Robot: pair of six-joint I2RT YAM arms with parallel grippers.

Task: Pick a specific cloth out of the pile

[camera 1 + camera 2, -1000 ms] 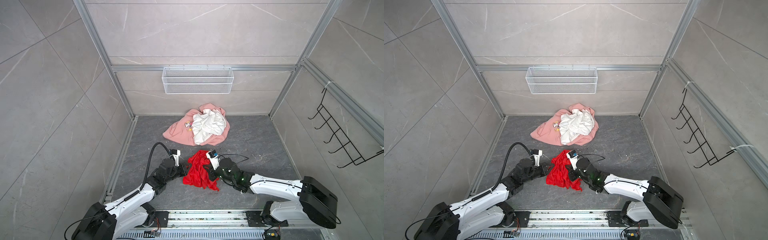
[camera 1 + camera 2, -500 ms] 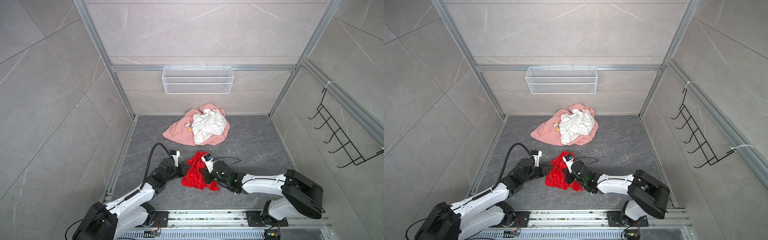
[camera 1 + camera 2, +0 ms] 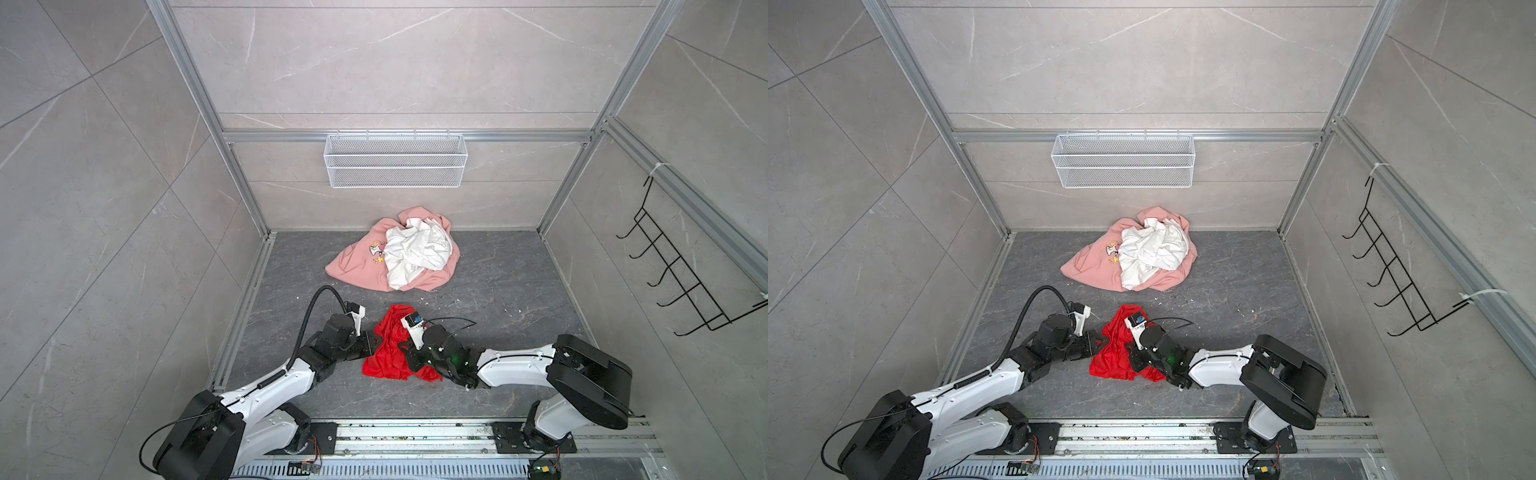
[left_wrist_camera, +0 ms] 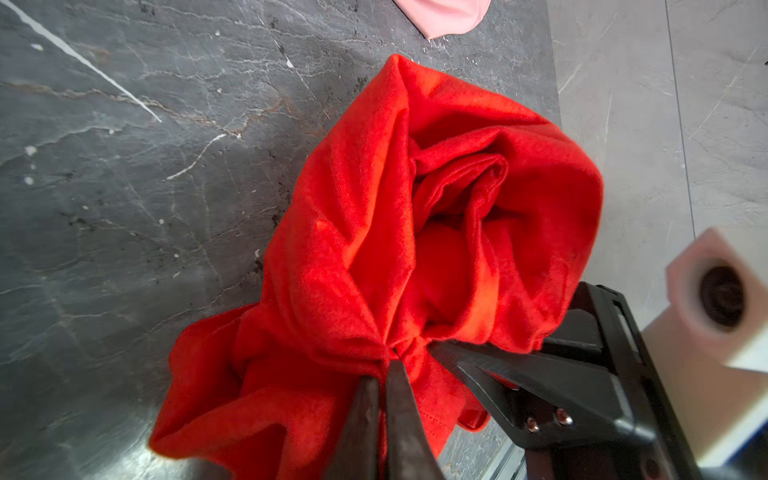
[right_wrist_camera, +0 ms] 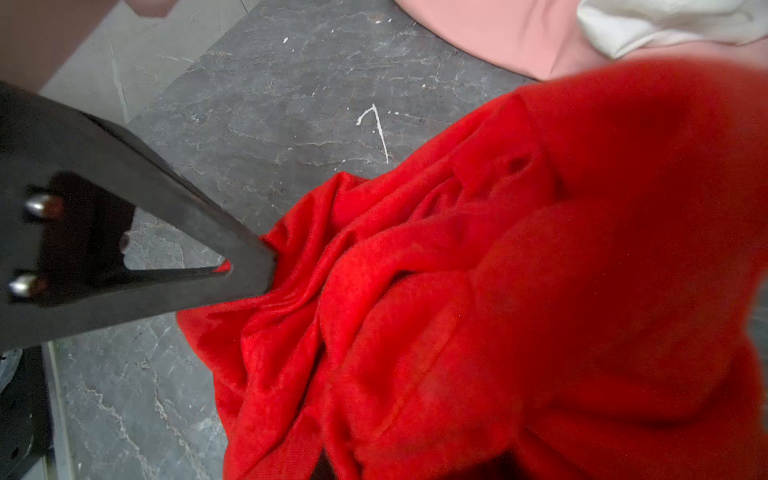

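Note:
The cloth is bright red and lies bunched on the dark floor, apart from the pile and nearer the front. The pile, a salmon-pink garment with a white one on top, sits by the back wall. My left gripper is shut on a gathered fold of the cloth. My right gripper meets the same gather from the other side, its finger running into the fabric. In the right wrist view the cloth covers its jaws.
A white wire basket hangs on the back wall. A black hook rack is fixed to the right wall. Aluminium frame posts stand in the corners, and the arms' base rail runs along the front edge.
My right gripper has moved down, and its arm has folded in. The cloth has bunched tighter between the two grippers. The pile has not moved.

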